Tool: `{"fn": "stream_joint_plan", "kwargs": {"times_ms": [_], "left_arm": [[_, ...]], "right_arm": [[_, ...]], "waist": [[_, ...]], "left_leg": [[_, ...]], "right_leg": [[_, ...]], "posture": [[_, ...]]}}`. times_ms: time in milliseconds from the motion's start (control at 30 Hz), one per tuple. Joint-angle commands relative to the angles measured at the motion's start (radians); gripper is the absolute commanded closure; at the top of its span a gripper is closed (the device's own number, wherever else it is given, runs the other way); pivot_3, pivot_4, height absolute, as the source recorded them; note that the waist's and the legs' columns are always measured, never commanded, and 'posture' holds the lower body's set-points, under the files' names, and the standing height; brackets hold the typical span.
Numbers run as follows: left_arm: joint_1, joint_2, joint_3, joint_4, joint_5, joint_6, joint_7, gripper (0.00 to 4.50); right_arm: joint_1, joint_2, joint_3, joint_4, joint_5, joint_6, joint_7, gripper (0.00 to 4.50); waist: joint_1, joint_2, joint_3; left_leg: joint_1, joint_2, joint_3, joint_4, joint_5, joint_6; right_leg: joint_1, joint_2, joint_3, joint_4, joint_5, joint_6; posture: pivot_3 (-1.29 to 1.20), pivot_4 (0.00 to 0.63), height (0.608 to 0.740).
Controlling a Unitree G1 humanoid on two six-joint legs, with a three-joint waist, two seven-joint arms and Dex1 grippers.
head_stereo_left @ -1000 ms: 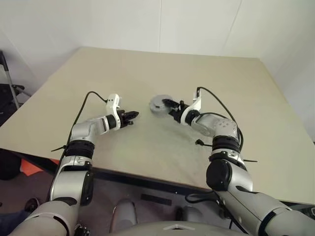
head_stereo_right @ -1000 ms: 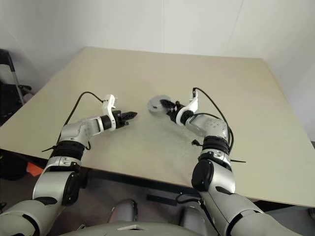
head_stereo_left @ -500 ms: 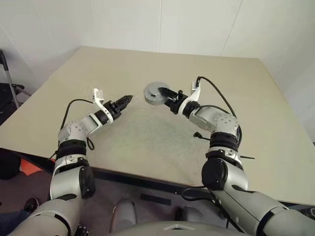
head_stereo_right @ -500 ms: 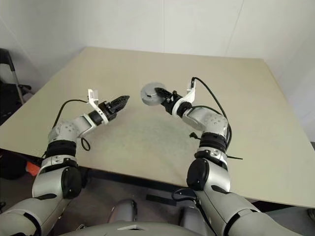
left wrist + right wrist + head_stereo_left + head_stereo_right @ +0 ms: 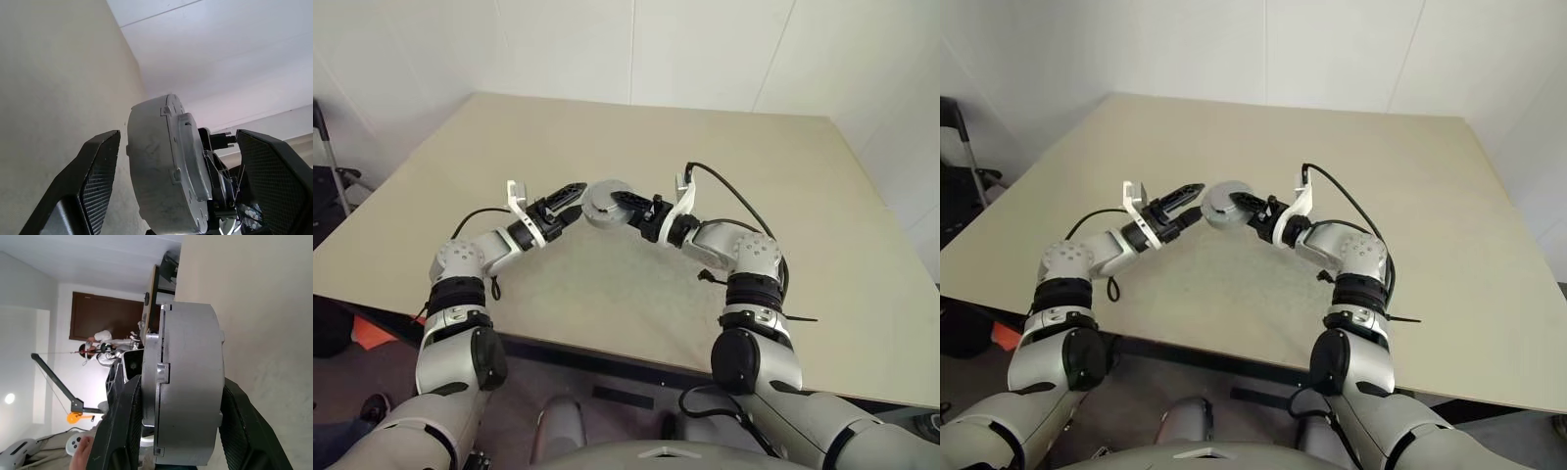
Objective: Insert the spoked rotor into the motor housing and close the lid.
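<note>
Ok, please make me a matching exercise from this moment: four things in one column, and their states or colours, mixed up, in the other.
Things:
1. left gripper
2. right gripper
3. motor housing
4. table

States:
A. beige, lying under both arms
B. grey and round, held up above the table
C. open, one finger on each side of the housing
D. shut on the housing

Pairs: 1-C, 2-D, 3-B, 4-A
</note>
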Motion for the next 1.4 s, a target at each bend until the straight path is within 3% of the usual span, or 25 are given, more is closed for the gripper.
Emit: {"fn": "stream_joint_plan", "kwargs": {"times_ms": [33, 400, 500, 600, 633, 933, 1167, 1400], "left_arm": [[-0.039, -0.013, 0.008, 0.023, -0.025, 0.01, 0.0, 0.47], [-0.053, -0.069, -0.007, 0.028, -0.022, 0.023, 0.006, 0.47], [-0.054, -0.069, -0.002, 0.032, -0.022, 0.014, 0.005, 1.1], [-0.055, -0.065, 0.0, 0.035, -0.022, 0.01, 0.003, 2.14], [-0.055, -0.062, 0.003, 0.038, -0.023, 0.008, 0.004, 2.25], [-0.054, -0.054, -0.001, 0.044, -0.02, -0.01, 0.006, 2.25], [-0.052, -0.055, -0.004, 0.045, -0.002, -0.069, 0.013, 2.25], [-0.067, -0.034, 0.076, 0.105, 0.025, -0.315, 0.057, 2.25]], "right_arm": [[-0.016, 0.011, 0.014, -0.086, 0.079, 0.019, 0.024, 2.44], [-0.008, 0.007, 0.033, -0.106, 0.079, 0.013, 0.018, 2.44], [-0.008, 0.0, 0.033, -0.097, 0.072, 0.004, 0.02, 2.44], [-0.01, -0.007, 0.035, -0.087, 0.069, -0.004, 0.023, 2.44], [-0.011, -0.008, 0.035, -0.084, 0.066, -0.008, 0.023, 2.44], [-0.003, -0.017, 0.061, -0.09, 0.051, -0.029, 0.045, 2.44], [0.008, -0.044, 0.131, -0.085, -0.05, -0.139, 0.037, 0.06], [0.018, -0.068, 0.158, -0.052, -0.102, -0.21, 0.053, 0.02]], "waist": [[0.001, 0.0, 0.0], [0.003, 0.0, 0.0], [0.004, 0.0, 0.0], [0.004, 0.0, 0.0], [0.005, 0.0, 0.0], [0.005, 0.0, 0.0], [0.005, 0.0, 0.0], [0.002, 0.0, 0.0]], "left_leg": [[0.0, 0.0, 0.0, 0.0, 0.0, 0.0], [0.0, 0.0, 0.0, 0.001, 0.0, 0.0], [0.0, 0.0, 0.0, 0.001, 0.0, 0.0], [0.0, 0.0, 0.0, 0.001, 0.0, -0.001], [0.0, 0.0, 0.0, 0.001, 0.0, 0.0], [0.0, 0.0, 0.0, 0.002, 0.0, 0.0], [0.0, 0.0, -0.001, 0.003, 0.0, 0.0], [0.0, 0.0, -0.001, 0.004, 0.0, 0.0]], "right_leg": [[0.0, 0.0, 0.0, 0.0, 0.0, 0.0], [0.0, 0.0, 0.0, 0.0, 0.0, 0.0], [0.0, 0.0, 0.0, 0.0, 0.0, 0.0], [0.0, 0.0, 0.0, 0.0, 0.0, 0.0], [0.0, 0.0, 0.0, 0.0, 0.0, 0.0], [0.001, 0.0, 0.0, 0.001, 0.0, 0.0], [0.001, -0.001, 0.0, 0.001, 0.0, 0.0], [0.001, 0.0, 0.0, 0.001, 0.0, 0.0]], "posture": [[0.0, 0.0, 0.74], [0.0, 0.0, 0.74], [0.0, 0.0, 0.74], [0.0, 0.0, 0.74], [0.0, 0.0, 0.74], [0.0, 0.0, 0.74], [0.0, 0.0, 0.74], [0.0, 0.0, 0.74]]}}
